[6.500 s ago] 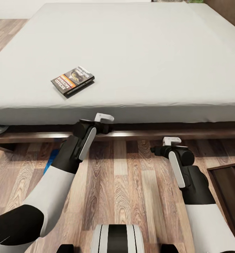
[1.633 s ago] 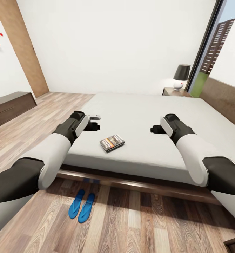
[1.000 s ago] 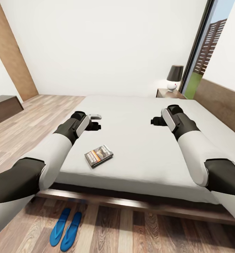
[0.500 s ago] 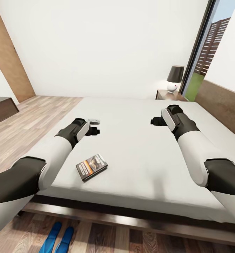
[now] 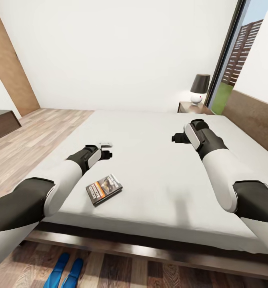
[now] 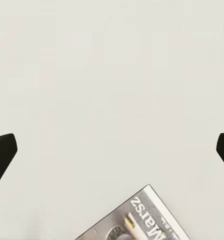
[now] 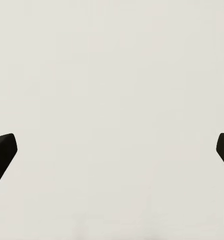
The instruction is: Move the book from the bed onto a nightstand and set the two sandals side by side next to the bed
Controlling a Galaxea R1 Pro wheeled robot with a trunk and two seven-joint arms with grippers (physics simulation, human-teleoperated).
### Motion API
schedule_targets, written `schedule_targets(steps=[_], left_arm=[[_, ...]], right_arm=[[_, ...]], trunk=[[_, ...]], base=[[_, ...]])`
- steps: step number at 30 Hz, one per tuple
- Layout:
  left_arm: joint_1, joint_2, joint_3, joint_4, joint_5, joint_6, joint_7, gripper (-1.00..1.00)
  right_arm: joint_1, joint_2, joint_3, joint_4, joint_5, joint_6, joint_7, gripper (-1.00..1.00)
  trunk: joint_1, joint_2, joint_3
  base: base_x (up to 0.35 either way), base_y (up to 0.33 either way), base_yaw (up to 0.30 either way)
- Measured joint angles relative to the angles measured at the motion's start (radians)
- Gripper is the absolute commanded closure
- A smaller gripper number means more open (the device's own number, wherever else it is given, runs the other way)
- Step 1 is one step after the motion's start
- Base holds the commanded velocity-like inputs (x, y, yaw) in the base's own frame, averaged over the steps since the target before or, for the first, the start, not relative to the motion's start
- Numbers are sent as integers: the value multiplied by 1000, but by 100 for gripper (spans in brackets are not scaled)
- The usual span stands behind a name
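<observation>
The book [image 5: 104,189], dark with an orange band, lies flat on the pale-grey bed [image 5: 158,168] near its front edge. My left gripper [image 5: 108,154] hangs open above the mattress just beyond the book, whose corner [image 6: 137,220] shows in the left wrist view between the spread fingertips [image 6: 1,152]. My right gripper [image 5: 175,139] hovers open over bare mattress further right, with nothing between its fingers [image 7: 1,152]. Two blue sandals [image 5: 66,272] lie side by side on the floor by the bed frame. A nightstand [image 5: 192,108] stands at the far right corner of the bed.
A lamp [image 5: 199,89] with a dark shade sits on the far nightstand. A tall window [image 5: 238,60] lies to the right, above the wooden headboard [image 5: 254,120]. A dark bench [image 5: 2,124] stands at the left wall on the wood-plank floor [image 5: 38,132].
The camera has held still since the last view, so book and sandals sit in the same place in view. My left gripper has dropped toward the mattress near the book. The right arm has held still.
</observation>
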Motion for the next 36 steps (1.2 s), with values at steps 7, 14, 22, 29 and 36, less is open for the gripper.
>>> schedule_targets(steps=[7, 14, 22, 29, 36], left_arm=[[5, 1, 0, 9, 3, -11, 0, -100], [18, 1, 2, 11, 7, -7, 0, -100], [19, 0, 12, -1, 7, 81, 0, -100], [19, 6, 8, -4, 7, 105, 0, -100], [19, 8, 9, -5, 7, 106, 1, -100]], right_arm=[[0, 1, 0, 0, 1, 0, 0, -100], [4, 0, 0, -80, 2, 11, 0, -100], [110, 1, 2, -476, 0, 149, -5, -100], [145, 1, 3, -539, 2, 156, -8, -100], [148, 2, 3, -544, 3, 156, -9, -100]], trunk=[[27, -49, -22], [54, -98, -44], [84, -154, -69], [111, -203, -91], [130, -238, -107]], base=[[0, 0, 0], [0, 0, 0], [0, 0, 0], [0, 0, 0], [0, 0, 0]])
